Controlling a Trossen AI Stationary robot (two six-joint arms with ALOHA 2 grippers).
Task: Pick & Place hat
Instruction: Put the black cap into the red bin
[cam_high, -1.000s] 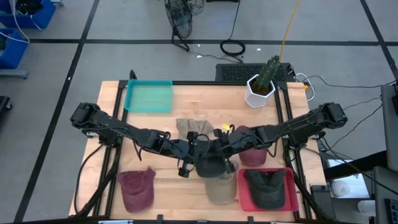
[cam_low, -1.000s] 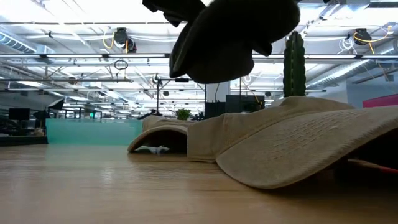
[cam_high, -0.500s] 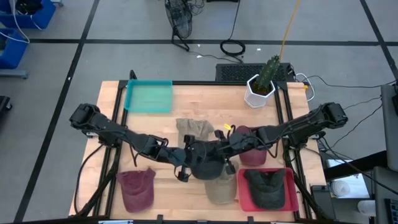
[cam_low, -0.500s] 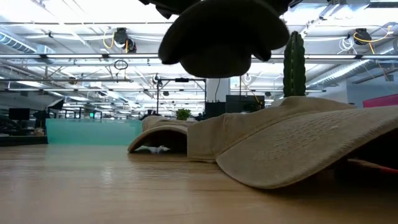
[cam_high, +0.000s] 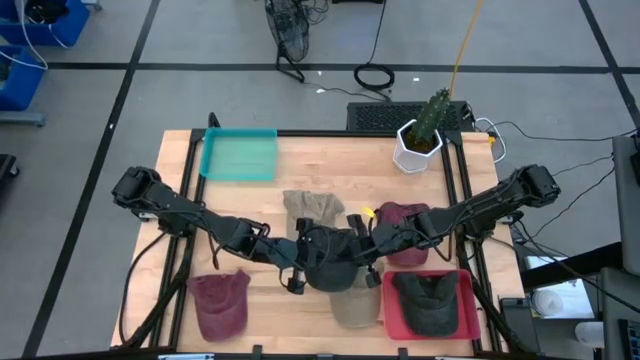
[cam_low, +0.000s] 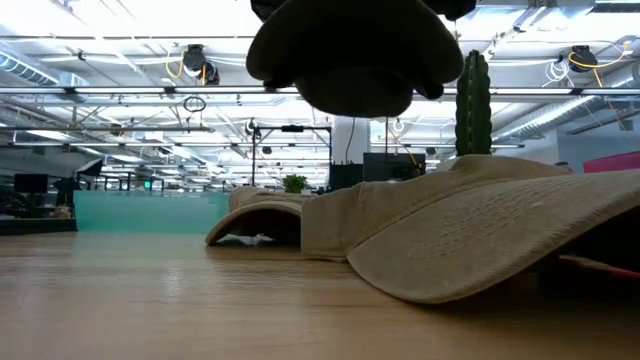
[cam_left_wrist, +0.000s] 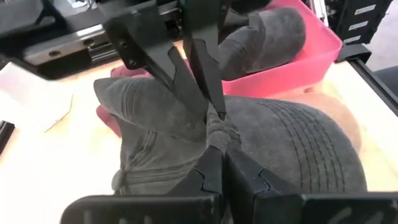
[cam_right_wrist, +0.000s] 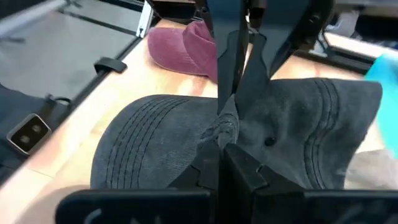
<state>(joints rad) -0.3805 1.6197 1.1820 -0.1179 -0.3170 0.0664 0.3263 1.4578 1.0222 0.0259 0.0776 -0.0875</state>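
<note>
- High view: the dark grey hat (cam_high: 330, 266) hangs in the air over the near middle of the table (cam_high: 320, 160), pinched between both arms, partly over the tan hat (cam_high: 352, 305) lying on the wood below it.
- The left gripper (cam_high: 300, 262) is clamped on the hat's left side, fingers closed tight on a fold of fabric. In the left wrist view you can see its fingertips (cam_left_wrist: 214, 163) squeezed together right at a bunched-up bit of cloth.
- Big change: the right gripper (cam_high: 362, 254) was wide open a second ago and has now snapped shut on the same hat from the right. Right wrist view shows its fingers (cam_right_wrist: 225, 152) nipping the fabric, meeting the other arm's fingers almost tip to tip.
- So now it's a two-arm hold, which looks to me like a handover. My guess is the left one lets go next and the right arm carries it off.
- Low view just shows the hat (cam_low: 350, 55) as a dark blob up top, clear of the table.
- Further out: a pink tray (cam_high: 392, 318) at the near right already has another dark hat (cam_high: 430, 300) in it, probably where this one is headed.
- Also around: a maroon hat (cam_high: 222, 302) near left, a second maroon hat (cam_high: 408, 232) right of middle, a beige hat (cam_high: 312, 208) behind the grippers, a teal tray (cam_high: 240, 156) far left, and a potted cactus (cam_high: 422, 135) far right.
</note>
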